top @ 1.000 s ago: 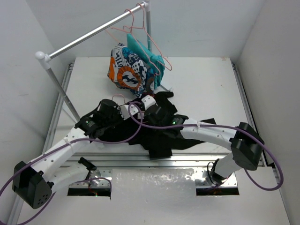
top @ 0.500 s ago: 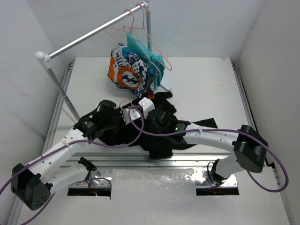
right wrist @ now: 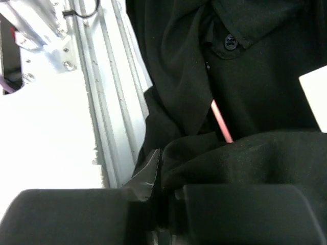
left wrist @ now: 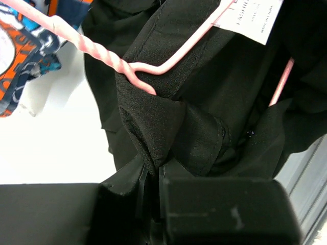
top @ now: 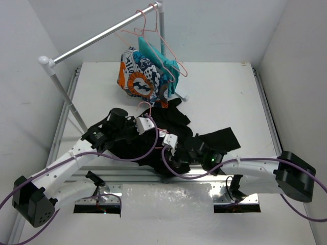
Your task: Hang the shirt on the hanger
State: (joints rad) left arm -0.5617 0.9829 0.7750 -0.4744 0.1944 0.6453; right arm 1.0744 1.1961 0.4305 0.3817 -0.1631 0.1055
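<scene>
The black shirt (top: 173,122) lies bunched in the middle of the table. A pink wire hanger (left wrist: 153,69) runs through it, its hook (top: 144,105) sticking out toward the rack; its wire also shows in the right wrist view (right wrist: 220,121). A white neck label (left wrist: 251,18) shows near the collar. My left gripper (top: 148,124) is shut on a fold of the shirt (left wrist: 153,127) beside the hanger's twisted neck. My right gripper (top: 168,149) is shut on the shirt's lower fabric (right wrist: 225,153) close to the table's near rail.
A metal rack bar (top: 97,37) crosses the back left, with spare pink hangers (top: 168,51) on it. An orange-white-blue patterned garment (top: 138,76) and a teal garment (top: 153,51) hang there. The aluminium rail (right wrist: 102,102) runs along the near table edge.
My right gripper has pulled back toward the near edge, dragging shirt fabric with it. My left gripper has shifted slightly right with its fold. The shirt is stretched out more.
</scene>
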